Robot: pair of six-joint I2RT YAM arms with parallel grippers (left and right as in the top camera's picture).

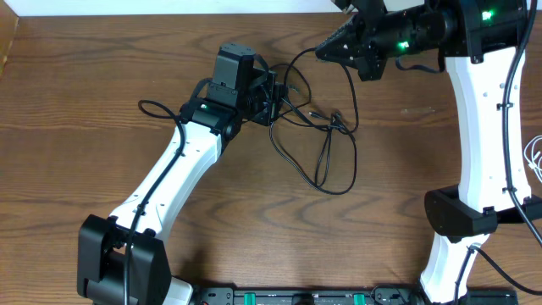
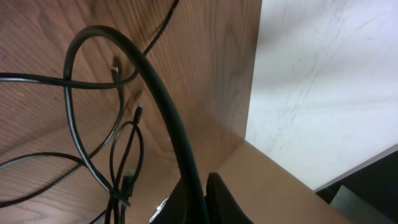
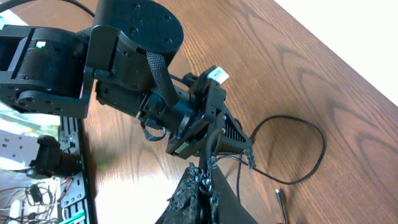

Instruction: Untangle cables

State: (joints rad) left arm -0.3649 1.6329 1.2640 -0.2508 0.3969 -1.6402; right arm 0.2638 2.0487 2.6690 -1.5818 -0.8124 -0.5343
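Observation:
The thin black cord [image 1: 326, 165] lies in loose loops on the wooden table [image 1: 93, 59] between the two arms, with small plug ends near the middle [image 1: 337, 117]. My left gripper [image 1: 273, 93] is shut on a strand of it; in the left wrist view the cord [image 2: 155, 81] runs up from between the fingers [image 2: 202, 199]. My right gripper [image 1: 322, 51] is also shut on the black cord, which leaves its fingers [image 3: 205, 180] toward the left gripper [image 3: 211, 134]. A small white piece [image 2: 160, 210] shows beside the left fingers; I cannot tell whether it is the white cord.
The table's back edge meets a white wall [image 2: 323, 93] just behind both grippers. Thin white wires [image 1: 533, 157] hang at the right edge by the right arm's base [image 1: 457, 212]. A black rail with green parts [image 1: 296, 296] runs along the front.

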